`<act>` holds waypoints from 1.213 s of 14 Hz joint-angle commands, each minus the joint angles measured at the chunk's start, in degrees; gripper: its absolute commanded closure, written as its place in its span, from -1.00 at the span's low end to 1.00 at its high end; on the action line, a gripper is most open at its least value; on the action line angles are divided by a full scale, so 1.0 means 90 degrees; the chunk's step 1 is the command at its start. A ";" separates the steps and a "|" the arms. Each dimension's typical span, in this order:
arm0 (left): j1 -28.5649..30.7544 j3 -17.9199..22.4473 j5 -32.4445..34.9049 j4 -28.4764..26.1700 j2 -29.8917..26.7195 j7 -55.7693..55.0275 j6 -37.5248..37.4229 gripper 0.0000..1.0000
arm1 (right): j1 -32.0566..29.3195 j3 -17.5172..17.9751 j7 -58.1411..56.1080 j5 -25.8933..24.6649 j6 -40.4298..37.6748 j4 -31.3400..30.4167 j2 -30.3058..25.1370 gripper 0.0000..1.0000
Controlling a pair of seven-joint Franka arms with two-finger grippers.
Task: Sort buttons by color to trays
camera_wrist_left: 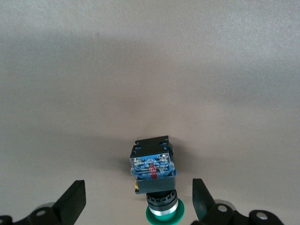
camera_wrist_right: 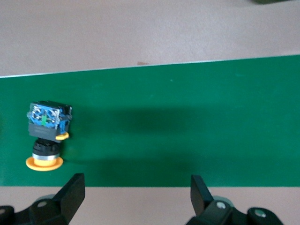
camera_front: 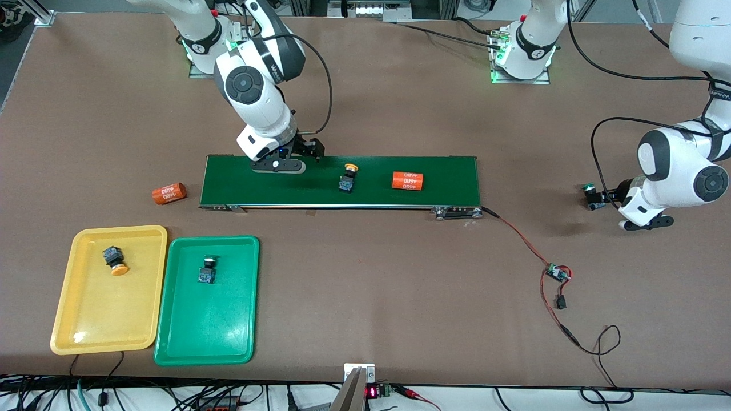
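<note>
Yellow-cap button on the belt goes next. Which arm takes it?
Right, probably. The right gripper hangs open over the conveyor belt, where the yellow-cap button lies. The left gripper is off the belt, open at a green-cap button on the table.

Left tool open, both fingers spread wide. Green-capped button lies on its side on bare brown bench, between the fingers, touching neither. Cap end points toward the tool.

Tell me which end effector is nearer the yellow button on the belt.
Right end effector, over the belt beside the yellow button. Left end effector is off the belt, by a green button.
</note>
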 commanded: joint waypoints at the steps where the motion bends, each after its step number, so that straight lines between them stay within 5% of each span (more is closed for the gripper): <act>1: -0.0005 -0.0003 -0.0292 -0.0011 0.0147 -0.0022 0.0057 -1.00 | 0.0262 -0.0070 0.0086 -0.0039 0.0366 -0.0031 0.0068 -1.00; 5: -0.0005 -0.0003 -0.0312 -0.0002 0.0333 -0.0012 0.0066 -1.00 | 0.0351 -0.0070 0.0593 -0.0039 0.0523 0.0028 0.0245 -1.00; 6: -0.0014 -0.0003 -0.0312 -0.0002 0.0333 0.0065 0.0057 -0.73 | 0.0361 -0.0070 0.0594 -0.0049 0.0523 0.0038 0.0283 -1.00; 8: -0.0044 -0.0052 -0.0312 -0.0011 0.0275 0.0076 -0.0021 0.23 | 0.0477 -0.0070 0.0671 -0.0088 0.0523 0.0115 0.0381 -1.00; 10: -0.0054 -0.0081 -0.0302 0.0008 0.0168 0.0056 -0.0031 0.81 | 0.0449 -0.0070 0.1207 -0.0136 0.0504 0.0407 0.0576 -1.00; 12: -0.0112 -0.0081 -0.0293 0.0008 0.0090 0.0105 -0.0031 1.00 | 0.0478 -0.0070 0.1452 -0.0127 0.0474 0.0604 0.0723 -1.00; 17: -0.0960 -0.0159 -0.0292 0.0028 -0.0710 0.1101 -0.0519 1.00 | 0.0468 -0.0079 0.1531 -0.0127 0.0503 0.0809 0.1034 -1.00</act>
